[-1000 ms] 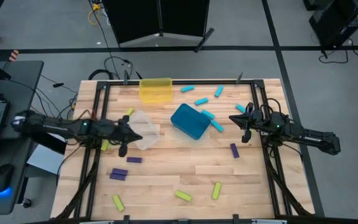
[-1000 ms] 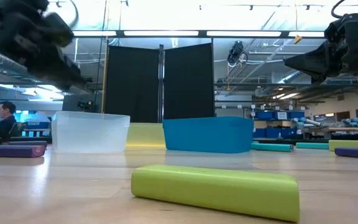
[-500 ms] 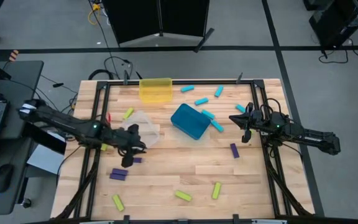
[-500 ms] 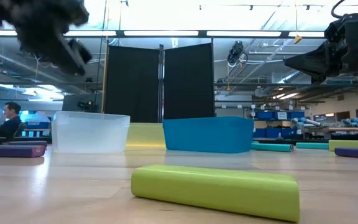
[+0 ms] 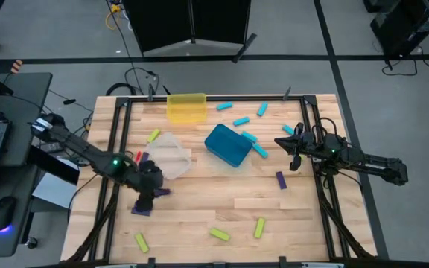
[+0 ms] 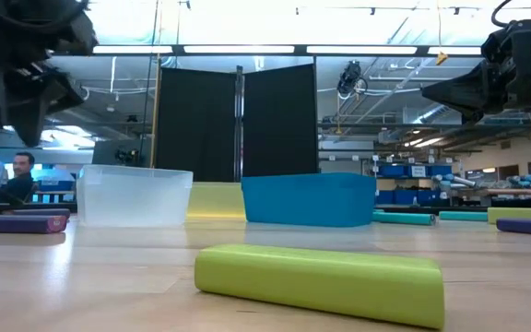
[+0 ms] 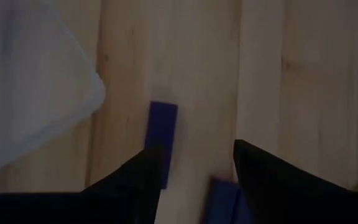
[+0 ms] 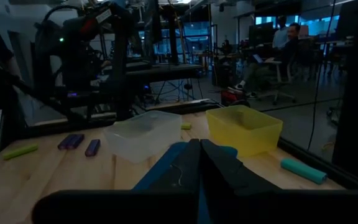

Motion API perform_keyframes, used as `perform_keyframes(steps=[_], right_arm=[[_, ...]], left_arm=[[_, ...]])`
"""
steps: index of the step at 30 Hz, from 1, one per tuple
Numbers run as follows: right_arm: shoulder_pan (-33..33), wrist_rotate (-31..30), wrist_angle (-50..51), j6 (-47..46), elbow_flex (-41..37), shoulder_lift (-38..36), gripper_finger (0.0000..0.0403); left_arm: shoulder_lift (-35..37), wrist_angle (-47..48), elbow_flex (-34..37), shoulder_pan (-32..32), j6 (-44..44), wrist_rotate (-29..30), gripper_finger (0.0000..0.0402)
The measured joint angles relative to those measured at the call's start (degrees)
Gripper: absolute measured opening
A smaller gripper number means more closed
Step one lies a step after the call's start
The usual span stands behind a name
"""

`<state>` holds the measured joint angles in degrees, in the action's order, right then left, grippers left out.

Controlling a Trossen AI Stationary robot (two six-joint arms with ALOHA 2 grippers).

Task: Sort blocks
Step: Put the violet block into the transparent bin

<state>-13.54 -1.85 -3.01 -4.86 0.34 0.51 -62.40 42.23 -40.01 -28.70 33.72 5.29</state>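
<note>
Small cyan, purple and yellow-green blocks lie scattered flat on the wooden table. My left gripper (image 5: 145, 201) points steeply down over the table's near left part, open (image 7: 194, 171), touching nothing. One purple block (image 7: 162, 134) lies just ahead of its fingers, and another purple block (image 7: 224, 198) shows between them, lower down. In the high view these are the purple block (image 5: 161, 191) and the purple block (image 5: 141, 210). My right gripper (image 5: 291, 152) hangs level at the right side, shut (image 8: 199, 158) and holding nothing.
A clear bin (image 5: 171, 155), a teal bin (image 5: 228, 145) and a yellow bin (image 5: 186, 106) stand at the table's middle and far side. Cyan blocks (image 5: 244, 119) lie far right, yellow-green blocks (image 5: 219, 234) near the front edge. People sit in the room behind.
My left gripper has swung from beside the clear bin toward the table's near edge and tipped from a slant to pointing steeply down, over the two purple blocks. No block or bin has moved.
</note>
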Motion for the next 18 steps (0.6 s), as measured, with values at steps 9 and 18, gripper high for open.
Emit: perform_keyframes(steps=[9,18], right_arm=[[0.02,0.00,-0.35,0.37,0.02,0.02,0.0022],[0.01,0.00,-0.33,0.13,0.02,0.01,0.0022]], left_arm=[[-9.94,1.57,0.06,-2.30,0.66,3.24,0.0224],[-16.26,0.35,0.04,-2.28,0.39,4.34,0.0254]])
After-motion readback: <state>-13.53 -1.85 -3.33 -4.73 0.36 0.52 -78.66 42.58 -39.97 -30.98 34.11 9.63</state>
